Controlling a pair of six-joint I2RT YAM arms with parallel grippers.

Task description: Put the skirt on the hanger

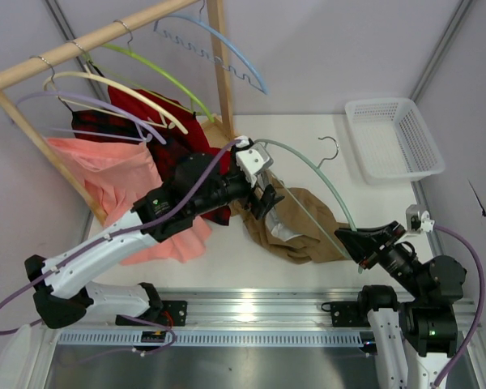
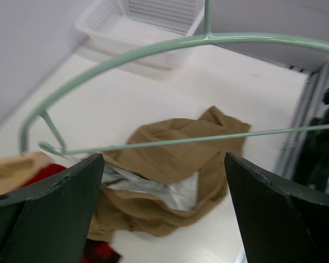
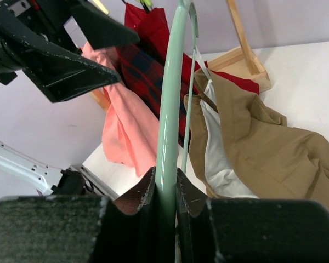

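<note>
Most of the white table point(image 1: 300, 126) is taken up on its 9 o'clock side, where a wooden rack point(image 1: 89, 40) stands with several hangers, a red-and-black plaid skirt point(image 1: 174, 130) and a pink skirt point(image 1: 117, 178) that spills towards the near edge. Open room lies from 12 to 1 o'clock of the table's middle, a bare strip between the rack's post and the white basket point(image 1: 364, 162) sitting at 2 o'clock against the right edge.

At the middle lies the tan skirt point(image 1: 304, 223), crumpled flat on the table with its pale lining showing (the opening faces the left arm), its near hem close to the 6 o'clock edge. Above it hangs the pale green hanger point(image 1: 308, 158), tilted, with its arch running from 11 o'clock down to 4 o'clock across the cloth and the hook pointing towards the basket.

At the skirt's 4 o'clock corner, the right gripper point(image 1: 344, 237) is clamped on the near end of the hanger's arch, which the wrist view shows pinched between both fingers point(image 3: 145, 192). The left gripper point(image 1: 267, 192) hovers at the skirt's 9 o'clock edge with its jaws spread wide and nothing between them; from its own camera the skirt point(image 2: 170, 164) sits just beyond the fingertips, and the hanger's lower bar point(image 2: 170, 141) crosses the gap
</note>
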